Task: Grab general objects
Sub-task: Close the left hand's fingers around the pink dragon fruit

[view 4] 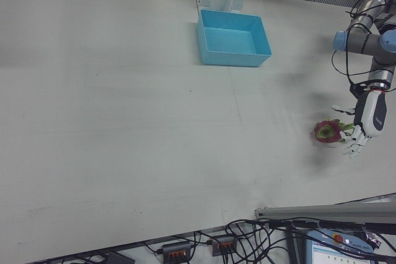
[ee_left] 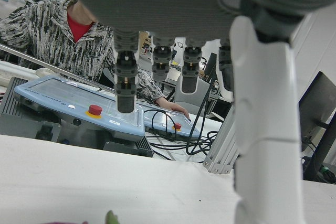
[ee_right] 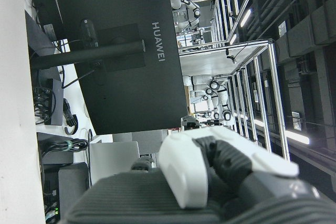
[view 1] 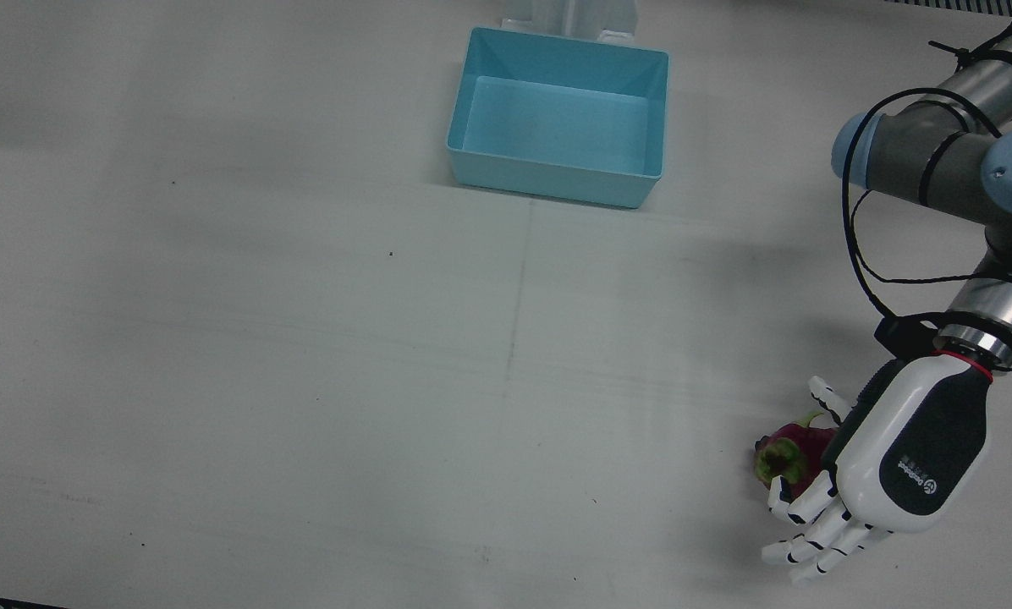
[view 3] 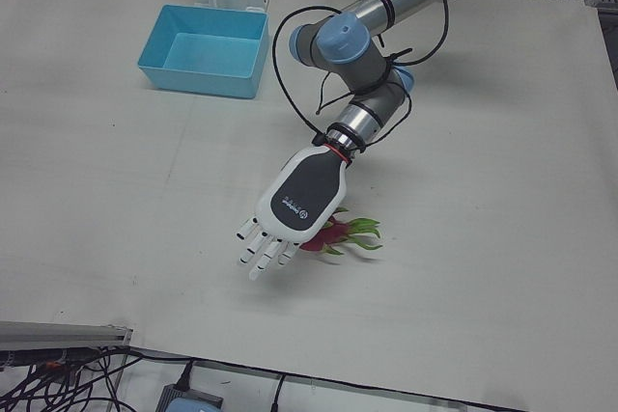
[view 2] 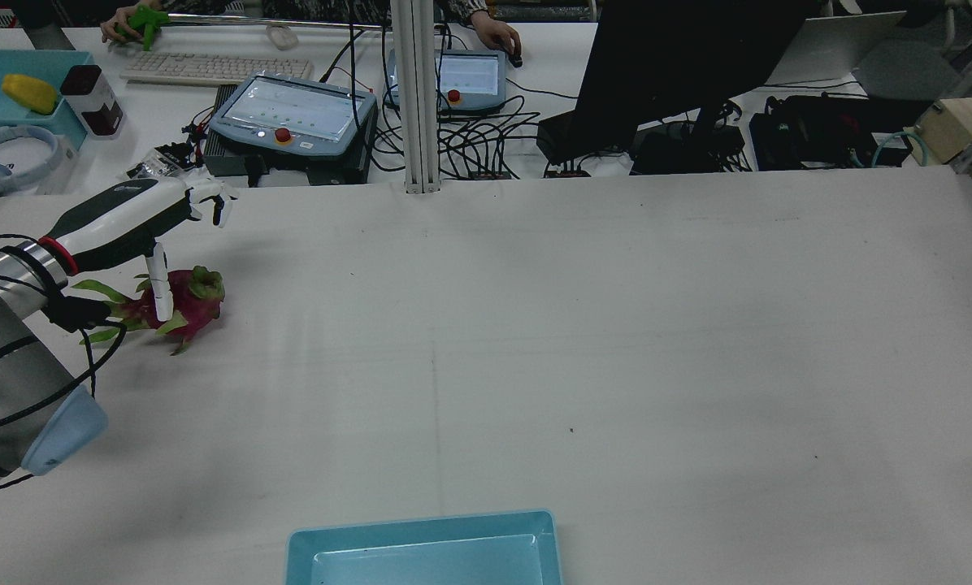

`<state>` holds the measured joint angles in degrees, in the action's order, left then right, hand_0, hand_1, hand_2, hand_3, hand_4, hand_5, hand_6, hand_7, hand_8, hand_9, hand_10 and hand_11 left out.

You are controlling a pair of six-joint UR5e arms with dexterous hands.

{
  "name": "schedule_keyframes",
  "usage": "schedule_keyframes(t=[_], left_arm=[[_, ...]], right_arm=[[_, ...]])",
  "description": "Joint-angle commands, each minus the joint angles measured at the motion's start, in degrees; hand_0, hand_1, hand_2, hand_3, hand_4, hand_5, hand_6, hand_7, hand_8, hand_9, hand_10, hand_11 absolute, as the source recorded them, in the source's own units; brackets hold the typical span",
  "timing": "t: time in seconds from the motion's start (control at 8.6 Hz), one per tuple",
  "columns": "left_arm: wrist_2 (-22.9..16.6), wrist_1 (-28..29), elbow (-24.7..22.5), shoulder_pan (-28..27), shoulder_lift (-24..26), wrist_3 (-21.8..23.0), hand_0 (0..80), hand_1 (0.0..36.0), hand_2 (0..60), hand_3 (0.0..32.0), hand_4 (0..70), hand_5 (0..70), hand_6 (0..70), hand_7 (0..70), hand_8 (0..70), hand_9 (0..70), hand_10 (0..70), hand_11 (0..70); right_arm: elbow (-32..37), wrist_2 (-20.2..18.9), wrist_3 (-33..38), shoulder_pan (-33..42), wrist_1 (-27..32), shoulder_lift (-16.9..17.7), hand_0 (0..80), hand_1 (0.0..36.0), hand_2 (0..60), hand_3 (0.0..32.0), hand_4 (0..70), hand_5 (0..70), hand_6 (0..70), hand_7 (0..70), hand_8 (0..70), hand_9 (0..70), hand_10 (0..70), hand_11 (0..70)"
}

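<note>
Fingers of the white-and-black left hand (view 1: pixel 899 461) are spread apart and hold nothing; the palm hovers over the fruit, one digit reaching down beside it in the rear view. Nothing shows whether the right hand's fingers are open or closed: its own camera catches only part of its body.

Largest is the white table (view 1: pixel 303 355). Next comes the empty light-blue rectangular plastic bin (view 1: pixel 559 116), top centre of the front view. Smallest, at lower right there, lies the magenta dragon fruit with green leafy scales (view 1: pixel 789 457), partly under the hand.

It looks fairly heavy, with smooth, slippery skin and floppy scales; wrapping the plump middle seems safest.
</note>
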<state>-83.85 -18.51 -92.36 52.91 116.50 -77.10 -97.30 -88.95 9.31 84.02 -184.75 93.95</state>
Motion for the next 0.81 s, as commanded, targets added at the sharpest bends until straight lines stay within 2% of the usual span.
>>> schedule_keyframes(t=[0.0,0.7], left_arm=[[0.1,1.1,2.1,-2.4,0.0,-2.3,56.6,36.0,60.0,9.4,0.0,70.0,10.3,26.1,16.9,11.2,8.0,14.8],[2.0,1.6,5.0,-4.3,0.0,-5.9,55.3,36.0,60.0,9.2,0.0,70.0,9.7,25.7,16.5,11.1,8.0,14.6]], right_arm=[[0.0,0.0,0.0,0.0,0.0,0.0,0.0,0.0,0.0,0.0,0.0,0.0,0.0,0.0,0.0,0.0,0.0,0.0],[0.0,0.0,0.0,0.0,0.0,0.0,0.0,0.0,0.0,0.0,0.0,0.0,0.0,0.0,0.0,0.0,0.0,0.0]])
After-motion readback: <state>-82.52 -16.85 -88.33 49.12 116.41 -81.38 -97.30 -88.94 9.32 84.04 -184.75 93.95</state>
